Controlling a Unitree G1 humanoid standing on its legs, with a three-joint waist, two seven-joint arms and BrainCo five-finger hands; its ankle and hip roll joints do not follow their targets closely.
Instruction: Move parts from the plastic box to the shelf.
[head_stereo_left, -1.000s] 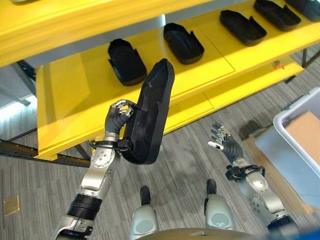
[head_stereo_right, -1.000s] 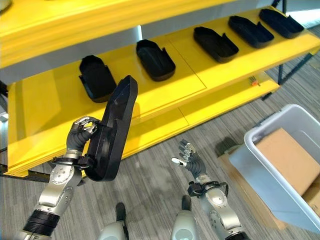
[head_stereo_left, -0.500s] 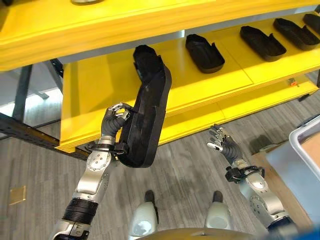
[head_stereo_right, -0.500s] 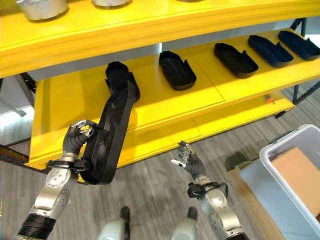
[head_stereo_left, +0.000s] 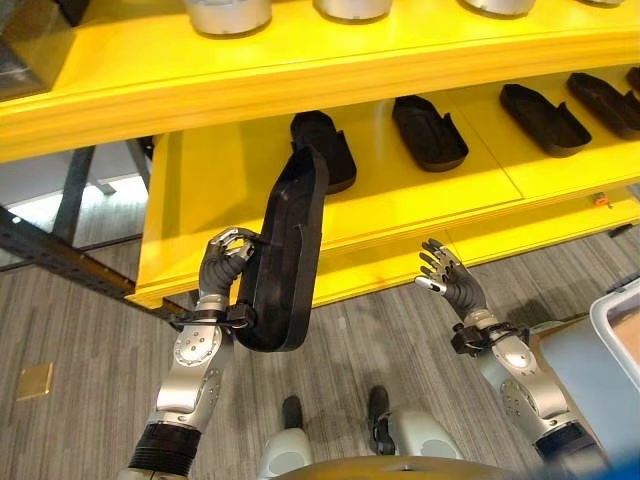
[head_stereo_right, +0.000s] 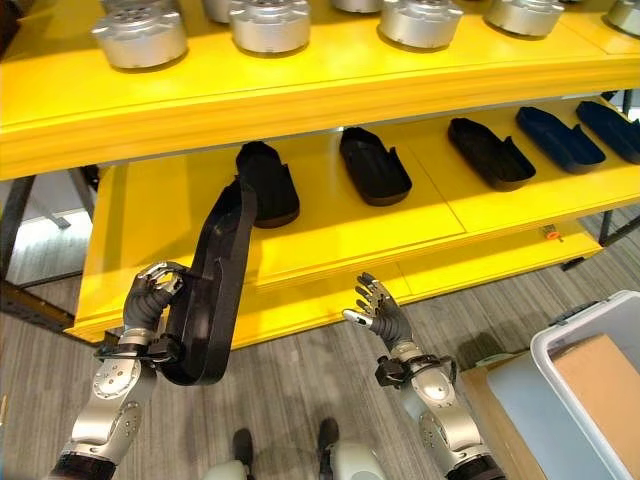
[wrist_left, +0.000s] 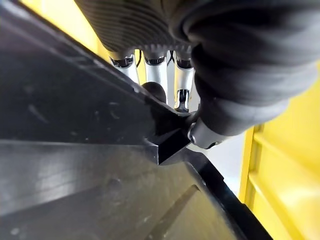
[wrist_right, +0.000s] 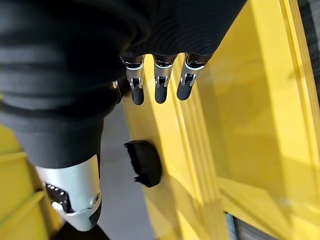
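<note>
Yellow shelving (head_stereo_left: 200, 180) fills the upper part of the left eye view, and in front of its lower board the left hand (head_stereo_left: 222, 268) has its fingers curled round the edge of a long black part (head_stereo_left: 285, 255). That part stands nearly upright, leaning a little, its top end level with the lower board's front area and its rounded bottom end just beside the wrist. On the board behind it lie more black parts in a row: the nearest (head_stereo_left: 325, 148) just past the held one's tip, another (head_stereo_left: 430, 132) further right, then three more (head_stereo_left: 540, 105) toward the far end. Silver metal cylinders (head_stereo_left: 228, 14) sit on the upper board. The right hand (head_stereo_left: 448, 285) hangs in the air below the board's front edge, fingers spread and straight, nothing in it.

From the right eye view the same scene holds; a pale plastic box (head_stereo_right: 590, 345) shows at the lower right on the floor, with a brown cardboard piece (head_stereo_right: 605, 385) inside.

Close up in the left wrist view, the fingers (wrist_left: 152, 75) wrap over the black part's rim (wrist_left: 100, 150), yellow shelf beyond.

Over in the right wrist view, the fingers (wrist_right: 160, 82) point out straight over the yellow board, with one black part (wrist_right: 145, 162) lying on it beyond.
</note>
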